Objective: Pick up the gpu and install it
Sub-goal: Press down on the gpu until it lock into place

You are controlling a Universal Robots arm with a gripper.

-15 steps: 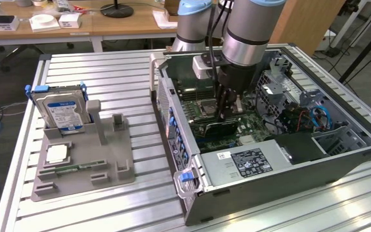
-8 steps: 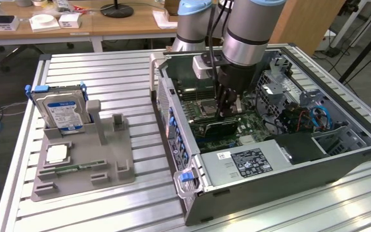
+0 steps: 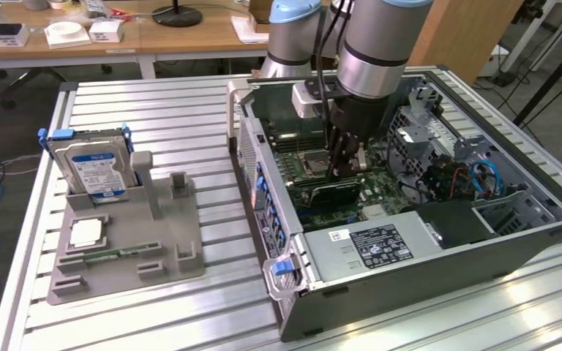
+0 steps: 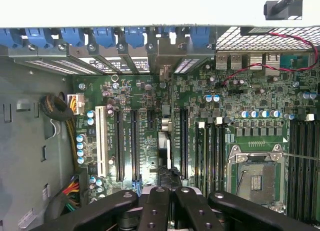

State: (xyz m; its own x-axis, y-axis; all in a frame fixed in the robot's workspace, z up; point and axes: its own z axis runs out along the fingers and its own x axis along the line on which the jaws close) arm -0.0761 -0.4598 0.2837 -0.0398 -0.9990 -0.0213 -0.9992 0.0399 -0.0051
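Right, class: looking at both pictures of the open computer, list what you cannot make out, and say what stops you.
- Exterior view: whether the gpu is seated in its slot; the card hides its own lower edge.
- Wrist view: the gpu's faces, as it shows edge-on, and the jaws cover its near end.
- Exterior view: the arm's upper part, cut off by the top edge.
- Exterior view: the print on the hard drive label, too small.

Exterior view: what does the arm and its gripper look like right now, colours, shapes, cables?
The arm is a thick silver-grey tube with pale blue caps at the joints behind it. A black cable runs down beside it, past a white block at the wrist. The gripper is black and narrow. In the wrist view its fingers are matte black linkage bars with round pivot screws.
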